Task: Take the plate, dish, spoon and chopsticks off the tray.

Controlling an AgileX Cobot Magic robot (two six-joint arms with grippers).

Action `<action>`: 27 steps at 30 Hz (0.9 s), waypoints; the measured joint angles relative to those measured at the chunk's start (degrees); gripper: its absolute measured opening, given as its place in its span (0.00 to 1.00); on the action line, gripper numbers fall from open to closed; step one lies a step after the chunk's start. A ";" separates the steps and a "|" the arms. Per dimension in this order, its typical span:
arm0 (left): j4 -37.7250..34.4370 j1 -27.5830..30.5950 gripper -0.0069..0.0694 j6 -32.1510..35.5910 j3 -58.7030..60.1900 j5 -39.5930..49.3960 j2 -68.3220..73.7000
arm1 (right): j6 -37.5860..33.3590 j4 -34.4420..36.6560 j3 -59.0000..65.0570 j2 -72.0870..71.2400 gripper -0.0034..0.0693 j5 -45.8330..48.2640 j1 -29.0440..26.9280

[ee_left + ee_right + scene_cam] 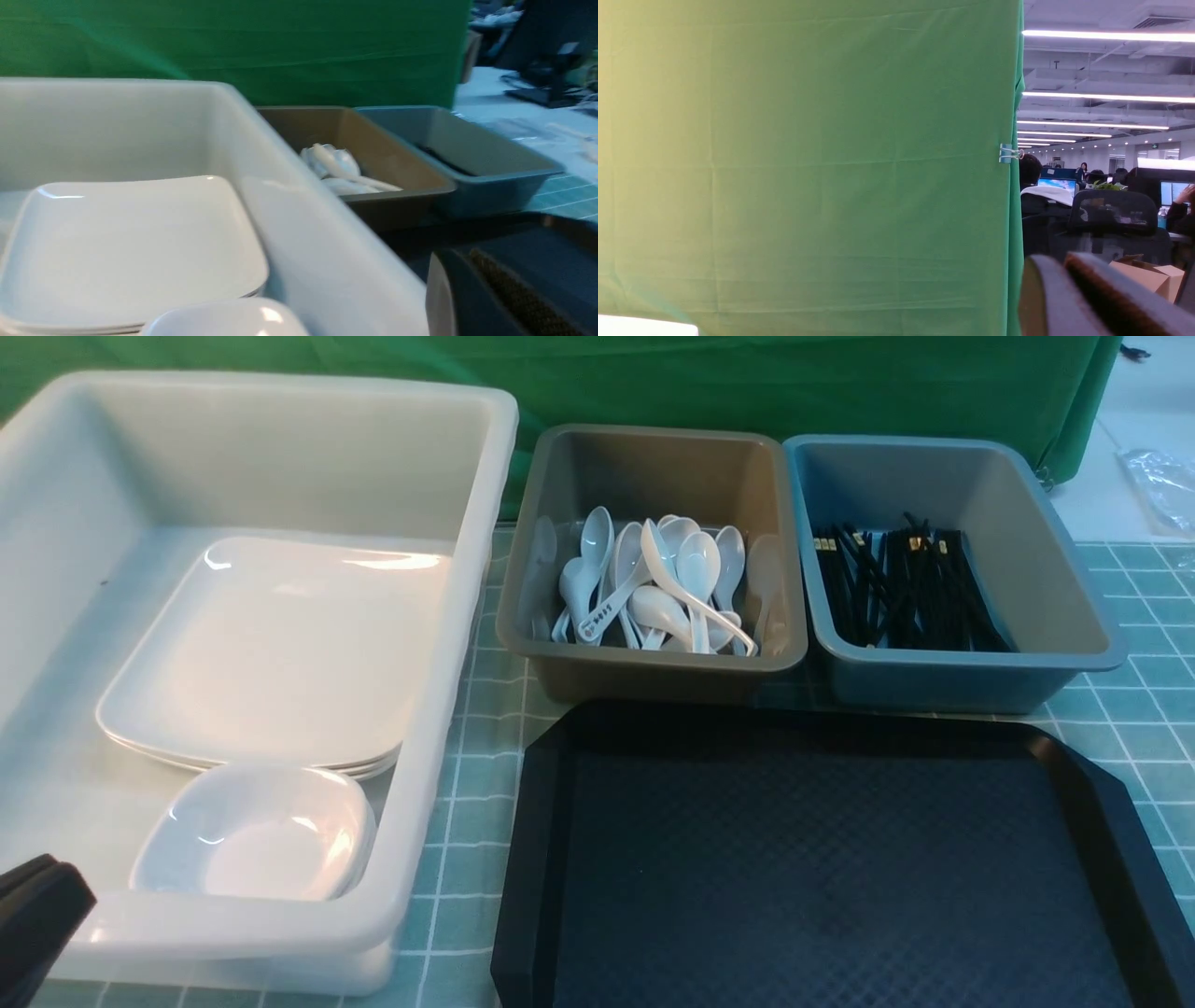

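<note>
The black tray lies bare at the front right; nothing rests on it. A stack of large white square plates lies in the white tub, with small white dishes stacked in front of it. White spoons fill the grey tub. Black chopsticks lie in the blue tub. My left gripper hovers above the white tub's near left corner and holds nothing visible. Its wrist view shows one finger, the plates and a dish. The right wrist view shows one finger only.
A teal checked cloth covers the table. The three tubs stand in a row behind and left of the tray. A green curtain hangs behind them. The right wrist view faces the curtain and an office beyond.
</note>
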 joint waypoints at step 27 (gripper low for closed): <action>-0.11 19.58 0.11 -1.01 14.99 -9.54 -1.50 | 0.00 0.00 0.00 0.00 0.24 0.00 0.00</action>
